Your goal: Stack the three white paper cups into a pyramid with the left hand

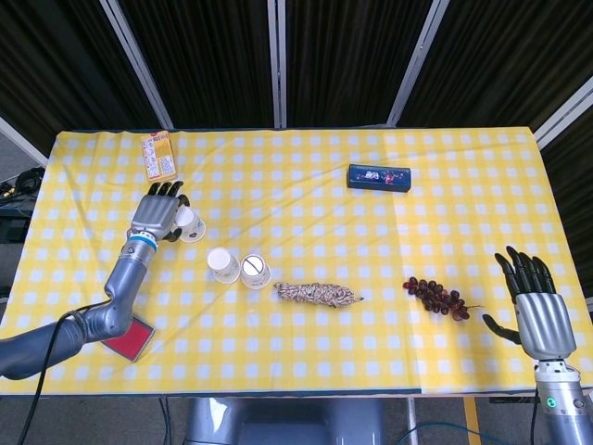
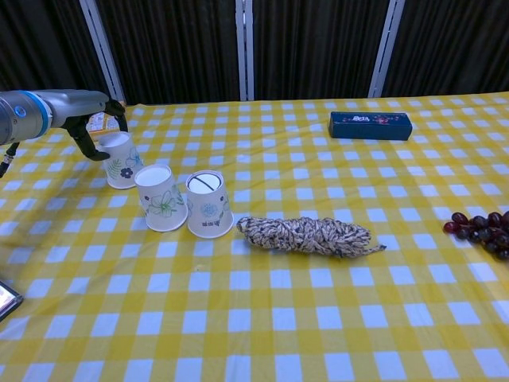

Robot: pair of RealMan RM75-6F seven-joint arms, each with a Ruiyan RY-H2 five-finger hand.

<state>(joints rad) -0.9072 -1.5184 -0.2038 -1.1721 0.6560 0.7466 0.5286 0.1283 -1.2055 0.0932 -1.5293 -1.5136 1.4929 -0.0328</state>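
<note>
Three white paper cups with flower prints stand upside down on the yellow checked table. Two stand side by side, the middle cup point(image 1: 222, 263) point(image 2: 161, 203) and the right cup point(image 1: 255, 271) point(image 2: 209, 208). The far cup point(image 1: 192, 223) point(image 2: 123, 163) stands behind them to the left. My left hand point(image 1: 159, 211) point(image 2: 99, 119) reaches over the far cup, thumb and fingers curved around its top and touching it; a firm grip cannot be made out. My right hand point(image 1: 542, 311) hovers at the table's near right corner, fingers spread, holding nothing.
A coiled rope bundle point(image 1: 315, 294) point(image 2: 306, 235) lies just right of the cups. Dark grapes point(image 1: 435, 295) point(image 2: 481, 227) lie further right. A dark blue box point(image 1: 379, 177) point(image 2: 371, 124) sits at the back, an orange packet point(image 1: 158, 156) at the back left, and a red card point(image 1: 125, 332) by the near left edge.
</note>
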